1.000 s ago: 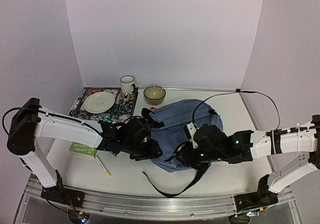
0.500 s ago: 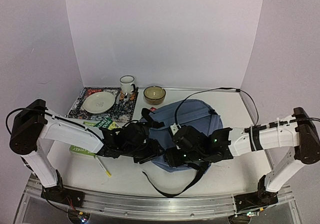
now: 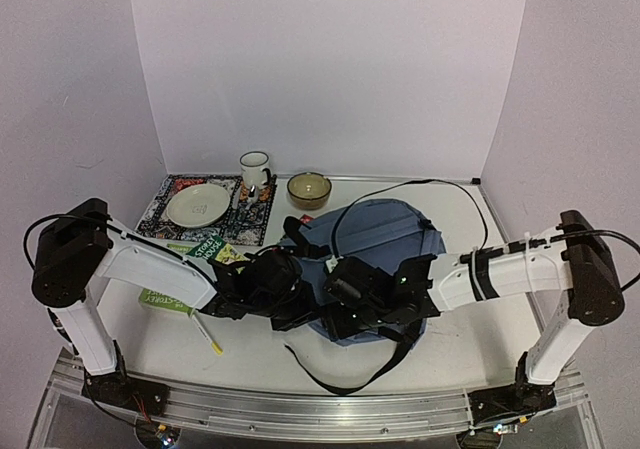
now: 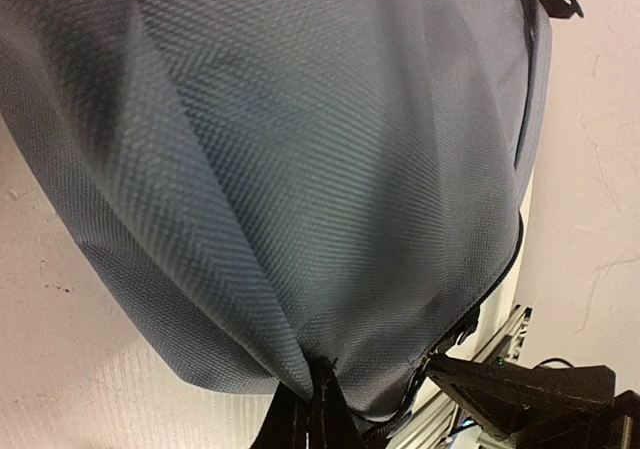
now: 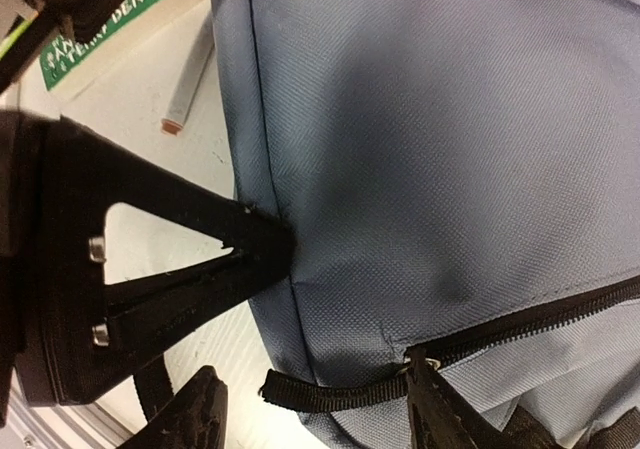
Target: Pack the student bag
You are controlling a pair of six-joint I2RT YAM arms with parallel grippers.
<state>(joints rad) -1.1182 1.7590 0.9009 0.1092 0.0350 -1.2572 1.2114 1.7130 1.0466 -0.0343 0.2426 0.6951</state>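
Observation:
The student bag point(image 3: 385, 231), a grey-blue backpack, lies flat at the table's centre. My left gripper point(image 3: 303, 305) is at its near-left edge, shut on a pinch of the bag's fabric point(image 4: 322, 387), which puckers into folds at the fingertips. In the right wrist view the left gripper's black fingers point(image 5: 215, 254) bite the bag's side seam. My right gripper point(image 5: 320, 417) is open just beside them, its fingers straddling the black zipper pull strap point(image 5: 335, 391) at the end of the bag's zipper point(image 5: 530, 324). From above, the right gripper point(image 3: 345, 317) sits close against the left one.
At the back left, a patterned placemat point(image 3: 166, 212) holds a plate point(image 3: 198, 205), with a mug point(image 3: 254, 172) and a bowl point(image 3: 309, 190) beside it. Green books point(image 3: 214, 252) and a pen point(image 3: 207, 334) lie left of the bag. A black strap point(image 3: 345, 377) loops toward the near edge.
My left gripper has shut on the bag's fabric. The right arm has swung left along the bag's near edge to meet it, its jaws opening slightly wider.

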